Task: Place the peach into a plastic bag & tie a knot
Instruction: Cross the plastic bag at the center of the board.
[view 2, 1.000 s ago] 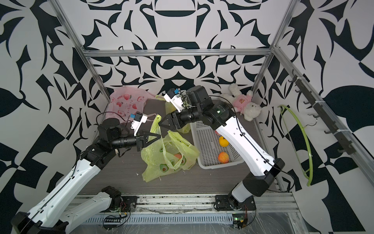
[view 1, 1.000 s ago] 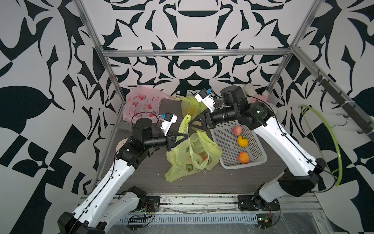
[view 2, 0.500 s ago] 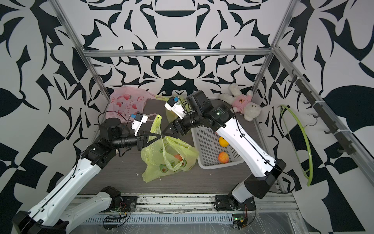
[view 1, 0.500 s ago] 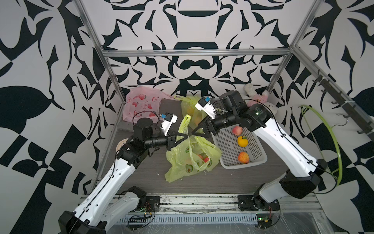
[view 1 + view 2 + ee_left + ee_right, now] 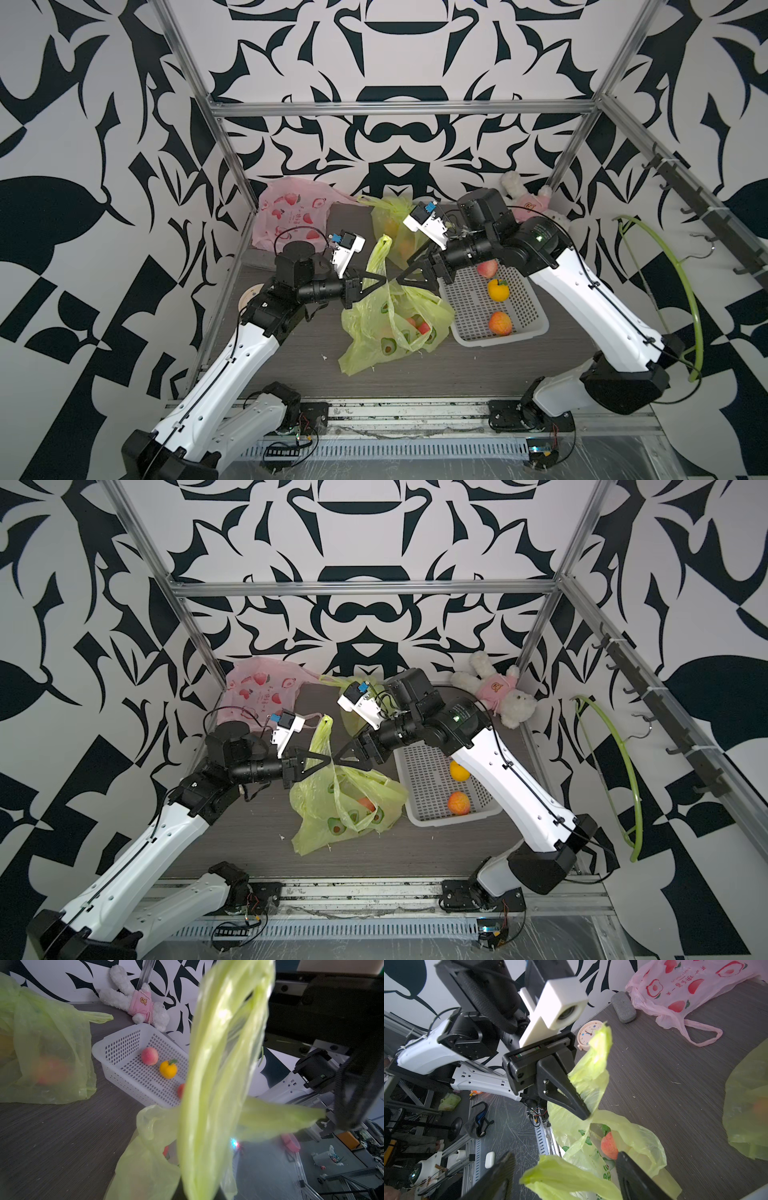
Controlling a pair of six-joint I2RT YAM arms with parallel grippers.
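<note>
A yellow-green plastic bag (image 5: 395,332) (image 5: 345,808) with avocado prints lies mid-table, and a peach (image 5: 415,323) (image 5: 609,1145) shows through its mouth. My left gripper (image 5: 384,279) (image 5: 330,759) is shut on one bag handle (image 5: 376,257) (image 5: 218,1064), which stands up past its tips. In the left wrist view that handle hides the jaws. My right gripper (image 5: 405,280) (image 5: 566,1176) faces it tip to tip, open. The other handle (image 5: 571,1180) lies loose between its fingers.
A white basket (image 5: 490,337) right of the bag holds a second peach (image 5: 487,268), a yellow pepper (image 5: 498,289) and an orange fruit (image 5: 499,323). At the back are another yellow-green bag (image 5: 395,224), a pink bag (image 5: 291,212), a plush toy (image 5: 523,199) and, left, a clock (image 5: 588,1033).
My right gripper has come down and slightly right, toward the front, to meet the left gripper over the bag, opening slightly wider around the free handle. The left gripper has stayed put, holding its handle.
</note>
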